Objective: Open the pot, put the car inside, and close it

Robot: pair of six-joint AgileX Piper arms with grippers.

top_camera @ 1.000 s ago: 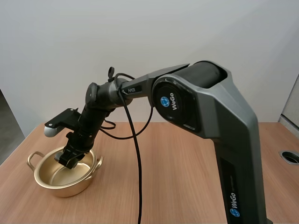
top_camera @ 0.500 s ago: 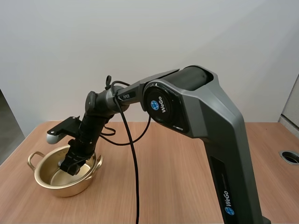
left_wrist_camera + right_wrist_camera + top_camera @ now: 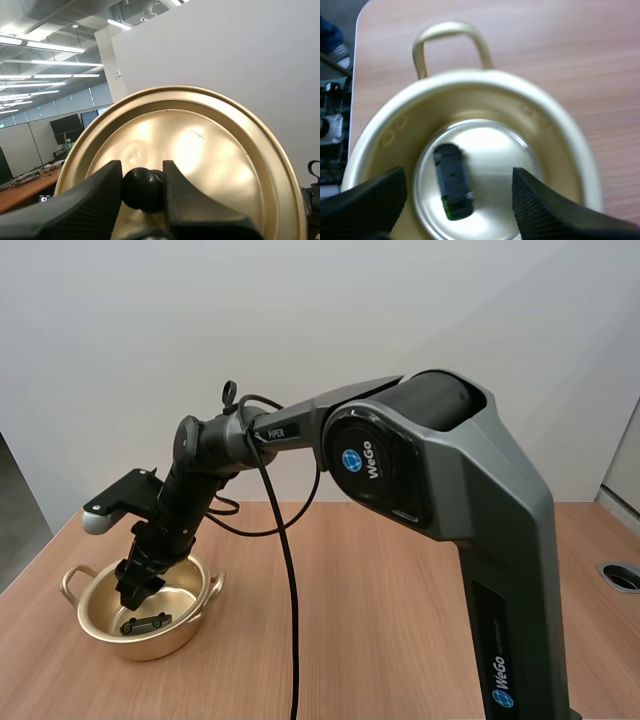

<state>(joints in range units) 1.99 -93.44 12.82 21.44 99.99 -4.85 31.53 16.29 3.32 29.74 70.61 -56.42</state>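
A small brass pot stands without its lid at the left end of the table. A little dark toy car lies loose on its bottom. My right gripper hangs just above the pot's rim. In the right wrist view its fingers stand wide apart over the pot, with the car free below them. My left gripper is shut on the black knob of the brass lid and holds the lid up in the air, away from the table.
The wooden table stretches bare to the right of the pot. A round cable hole sits near its right edge. The pot is close to the table's left edge, and its handles stick out to both sides.
My right gripper has opened and risen a little out of the pot. The car has left its fingers and now lies on the pot's bottom.
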